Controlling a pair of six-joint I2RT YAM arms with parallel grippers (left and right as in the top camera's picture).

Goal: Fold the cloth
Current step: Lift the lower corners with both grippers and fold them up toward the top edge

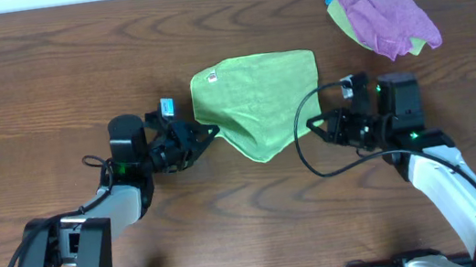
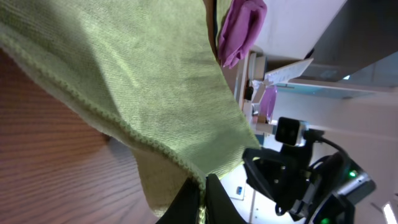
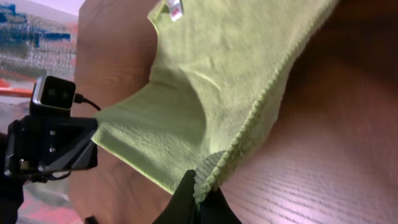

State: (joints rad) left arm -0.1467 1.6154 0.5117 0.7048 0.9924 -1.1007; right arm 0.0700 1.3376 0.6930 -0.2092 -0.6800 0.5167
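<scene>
The lime-green cloth [image 1: 259, 98] lies in the middle of the table, its white tag [image 1: 211, 78] at the far left corner. My left gripper [image 1: 210, 134] is shut on the cloth's near left corner; the left wrist view shows the hem [image 2: 155, 152] pinched between the fingers [image 2: 203, 199]. My right gripper [image 1: 308, 130] is shut on the cloth's near right corner; the right wrist view shows the beaded hem [image 3: 261, 118] running into the closed fingers [image 3: 200, 193]. Both held corners are lifted, and the near edge sags to a point between them.
A purple cloth [image 1: 378, 6] bundled with a yellow-green cloth [image 1: 350, 22] lies at the far right of the wooden table [image 1: 46, 76]. A black cable [image 1: 315, 156] loops by the right gripper.
</scene>
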